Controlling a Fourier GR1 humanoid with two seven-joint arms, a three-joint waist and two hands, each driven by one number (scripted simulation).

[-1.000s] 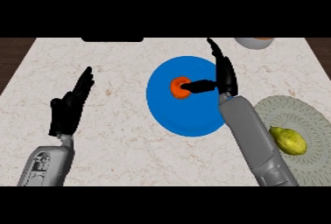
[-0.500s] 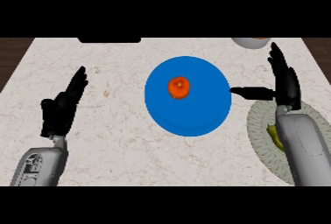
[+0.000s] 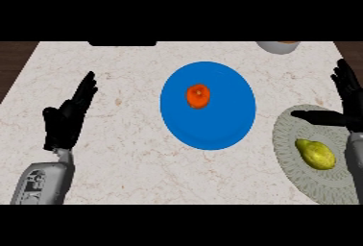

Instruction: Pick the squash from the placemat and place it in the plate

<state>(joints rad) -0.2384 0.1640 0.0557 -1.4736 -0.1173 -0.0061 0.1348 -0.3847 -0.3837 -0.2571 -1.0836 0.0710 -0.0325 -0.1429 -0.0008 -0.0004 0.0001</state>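
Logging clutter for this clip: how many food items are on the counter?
2: an orange squash on the blue plate, and a yellow-green fruit on the grey placemat. None seem hidden.

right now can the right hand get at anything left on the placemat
Probably yes: the open right hand hovers at the placemat's far edge, and the yellow-green fruit lies uncovered just below it.

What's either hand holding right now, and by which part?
Nothing. The left hand and right hand are both open; the squash lies alone on the blue plate.
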